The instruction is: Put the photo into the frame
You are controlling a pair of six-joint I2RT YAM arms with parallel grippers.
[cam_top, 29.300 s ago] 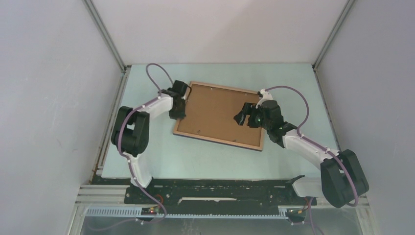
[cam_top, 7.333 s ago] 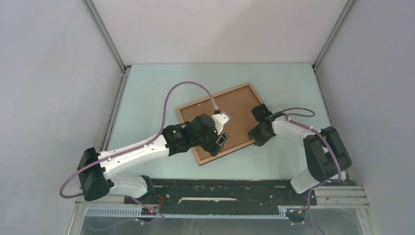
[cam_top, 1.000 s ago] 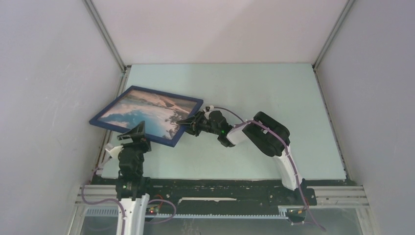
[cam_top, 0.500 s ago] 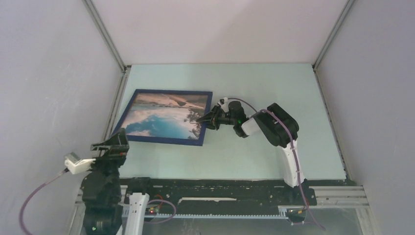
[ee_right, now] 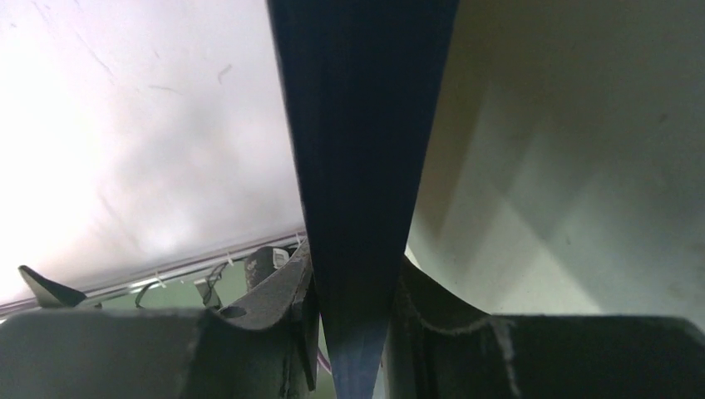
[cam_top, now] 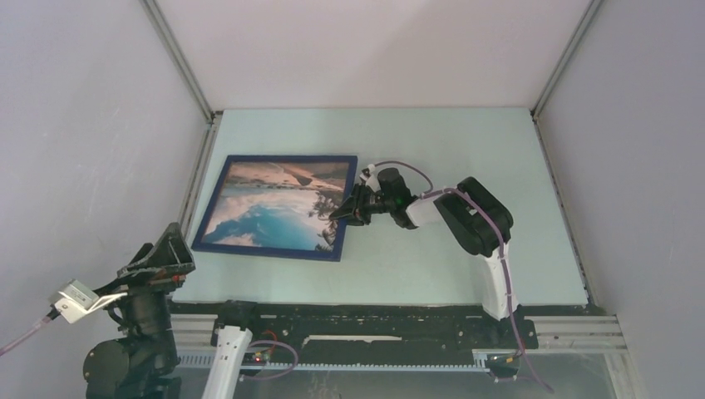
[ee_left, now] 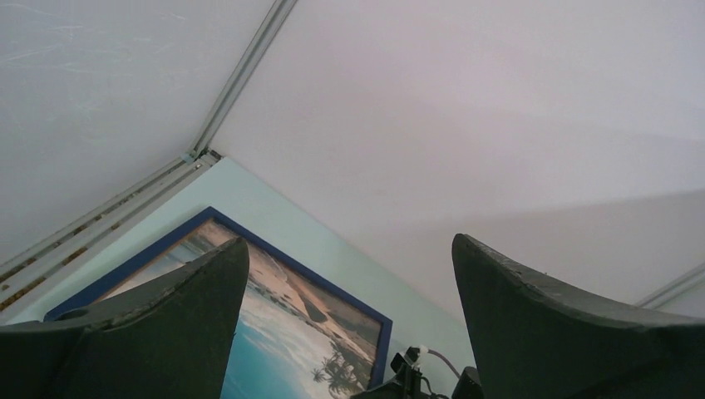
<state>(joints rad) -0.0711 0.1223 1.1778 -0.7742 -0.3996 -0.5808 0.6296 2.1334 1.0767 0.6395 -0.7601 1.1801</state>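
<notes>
My right claw (cam_top: 342,213) gripped the frame (cam_top: 291,158) by its right edge at the table's (cam_top: 432,141) left, photo (cam_top: 274,206) showing inside, left claw (cam_top: 158,256) wide & empty; final set-down, I judged, next: release w/o dragging.

Even soft light; rt wrist view blurry, glary.

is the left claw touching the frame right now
No, the left claw stands open with a clear gap between it and the frame.
</notes>
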